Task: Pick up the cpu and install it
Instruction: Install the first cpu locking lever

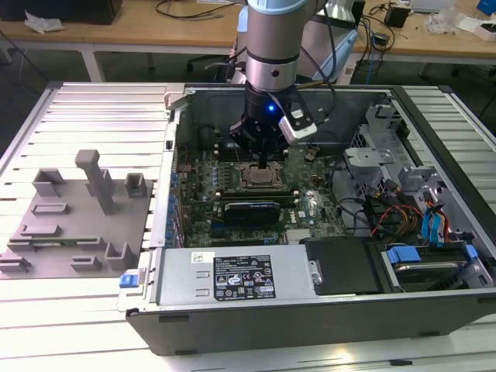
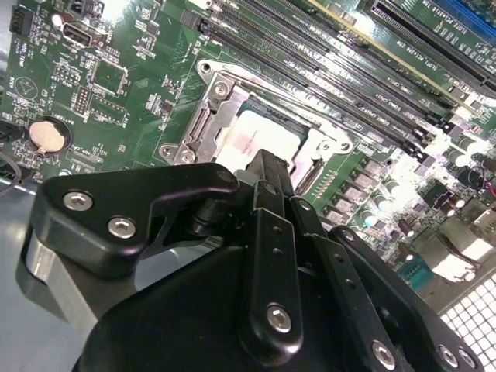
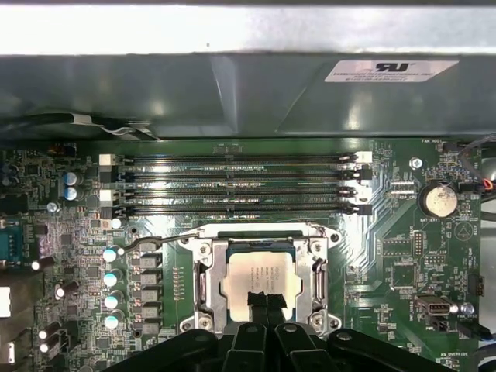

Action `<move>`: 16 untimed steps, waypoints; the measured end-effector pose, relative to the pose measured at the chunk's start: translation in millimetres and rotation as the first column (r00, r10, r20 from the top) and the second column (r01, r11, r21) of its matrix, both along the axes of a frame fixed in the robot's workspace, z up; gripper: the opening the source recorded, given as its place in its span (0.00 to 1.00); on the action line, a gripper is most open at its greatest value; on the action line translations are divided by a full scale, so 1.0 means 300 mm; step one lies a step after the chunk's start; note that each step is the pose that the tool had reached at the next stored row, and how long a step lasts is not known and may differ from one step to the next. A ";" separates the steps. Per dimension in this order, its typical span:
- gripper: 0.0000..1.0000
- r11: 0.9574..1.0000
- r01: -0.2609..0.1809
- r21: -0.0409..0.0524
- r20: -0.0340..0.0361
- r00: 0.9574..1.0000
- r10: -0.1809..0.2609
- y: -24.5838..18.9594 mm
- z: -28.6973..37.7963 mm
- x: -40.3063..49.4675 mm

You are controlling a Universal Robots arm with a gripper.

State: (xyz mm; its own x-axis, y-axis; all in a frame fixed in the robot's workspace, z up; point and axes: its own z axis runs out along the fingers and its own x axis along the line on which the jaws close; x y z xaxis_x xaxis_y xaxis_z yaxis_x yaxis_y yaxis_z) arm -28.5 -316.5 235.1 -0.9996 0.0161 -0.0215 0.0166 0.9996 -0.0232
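The cpu (image 3: 260,273), a pale silver square chip, lies flat inside the open metal socket frame (image 3: 200,271) on the green motherboard. My gripper (image 3: 264,299) hangs straight over it, its two black fingertips pressed together at the chip's near edge, with nothing between them. In the second wrist view the joined fingers (image 2: 267,167) cover part of the cpu (image 2: 256,138) within the socket frame (image 2: 211,124). In the exterior view the gripper (image 1: 264,164) reaches down into the computer case onto the socket (image 1: 260,178).
Several memory slots (image 3: 232,182) run just beyond the socket, below the case wall (image 3: 232,93). An expansion card (image 1: 249,211) and a power supply (image 1: 232,275) lie nearer. A drive cage with cables (image 1: 418,209) stands at the exterior view's right, a grey fixture (image 1: 74,225) at its left.
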 end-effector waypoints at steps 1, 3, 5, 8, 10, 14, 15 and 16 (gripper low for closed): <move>0.11 1.000 0.000 0.000 0.000 1.000 0.000 0.000 0.004 0.000; 0.11 1.000 0.000 0.000 0.000 1.000 0.000 0.000 0.016 0.000; 0.11 1.000 0.000 0.000 0.000 1.000 0.000 0.000 0.028 0.000; 0.11 1.000 0.000 0.000 0.000 1.000 0.000 0.000 0.046 0.000; 0.11 1.000 0.000 0.000 0.000 1.000 0.000 0.000 0.049 0.000; 0.11 1.000 0.000 0.000 0.000 1.000 0.000 0.000 0.050 -0.007; 0.11 1.000 0.000 0.000 0.000 1.000 0.000 0.000 0.050 -0.016; 0.11 1.000 0.000 0.000 0.000 1.000 0.000 0.000 0.050 -0.020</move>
